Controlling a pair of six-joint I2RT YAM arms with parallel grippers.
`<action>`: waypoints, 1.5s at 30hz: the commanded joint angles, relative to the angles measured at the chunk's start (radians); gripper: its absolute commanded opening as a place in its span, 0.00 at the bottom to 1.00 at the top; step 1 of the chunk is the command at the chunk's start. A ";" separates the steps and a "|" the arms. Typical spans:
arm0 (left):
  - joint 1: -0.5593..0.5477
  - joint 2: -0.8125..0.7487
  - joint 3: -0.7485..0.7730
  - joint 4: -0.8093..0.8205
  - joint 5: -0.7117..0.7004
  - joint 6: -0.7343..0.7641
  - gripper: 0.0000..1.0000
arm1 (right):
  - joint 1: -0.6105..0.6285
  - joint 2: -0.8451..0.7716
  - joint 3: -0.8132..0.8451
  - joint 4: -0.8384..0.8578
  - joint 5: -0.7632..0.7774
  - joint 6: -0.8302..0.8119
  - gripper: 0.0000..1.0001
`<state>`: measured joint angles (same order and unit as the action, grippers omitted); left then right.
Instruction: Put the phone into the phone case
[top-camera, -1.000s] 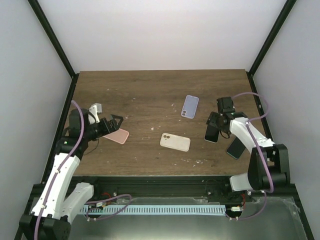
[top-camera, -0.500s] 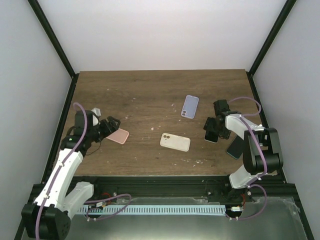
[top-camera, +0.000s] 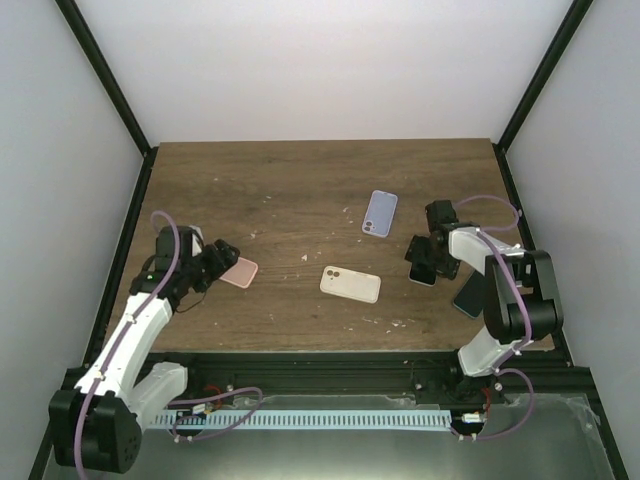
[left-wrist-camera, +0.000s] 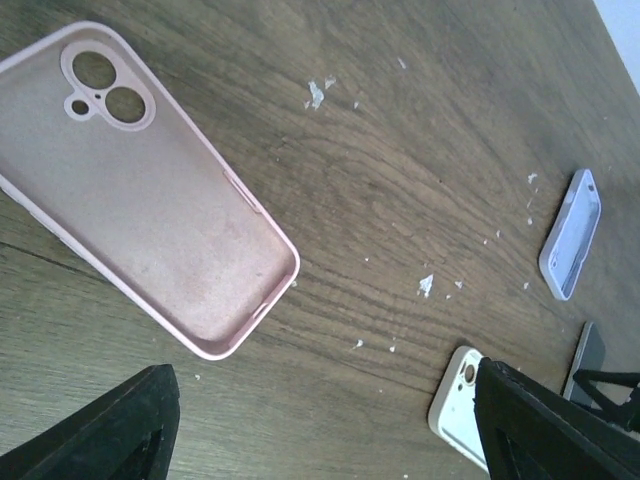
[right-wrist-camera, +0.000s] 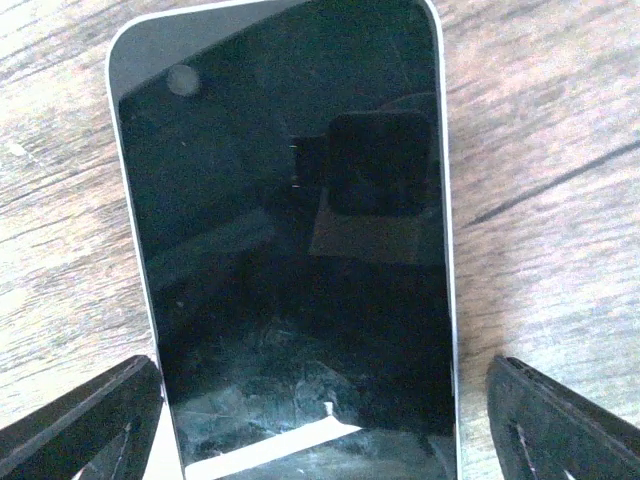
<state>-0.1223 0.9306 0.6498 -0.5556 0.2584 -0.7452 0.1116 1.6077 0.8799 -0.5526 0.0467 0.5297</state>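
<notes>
A pink phone case (top-camera: 240, 271) lies open side up at the table's left; it also shows in the left wrist view (left-wrist-camera: 140, 190). My left gripper (top-camera: 222, 254) is open and empty just beside its near end (left-wrist-camera: 320, 440). A black phone (top-camera: 423, 268) lies screen up at the right. My right gripper (top-camera: 428, 256) is open and low over it, one finger on each long side of the phone (right-wrist-camera: 290, 250). The right fingers (right-wrist-camera: 80, 420) are not closed on it.
A lavender case (top-camera: 380, 212) lies at centre back and shows in the left wrist view (left-wrist-camera: 572, 235). A cream case (top-camera: 350, 284) lies face down in the middle, also in the left wrist view (left-wrist-camera: 455, 405). A dark teal phone (top-camera: 468, 296) lies near the right edge.
My left gripper has drawn back and lowered beside the pink case. My right arm has folded in and lowered its gripper over the black phone.
</notes>
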 joint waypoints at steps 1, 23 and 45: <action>-0.004 0.007 -0.030 0.057 0.049 -0.008 0.80 | -0.009 0.037 0.015 0.016 0.006 -0.016 0.90; -0.206 0.271 0.018 0.254 0.186 -0.007 0.70 | 0.031 0.059 0.001 0.042 -0.142 0.020 0.75; -0.383 0.688 0.172 0.738 0.297 0.032 0.64 | 0.074 -0.203 -0.099 0.012 -0.265 0.207 0.70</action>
<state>-0.4686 1.5032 0.7345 0.0162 0.4862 -0.7242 0.1680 1.4601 0.7853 -0.5320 -0.2089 0.7200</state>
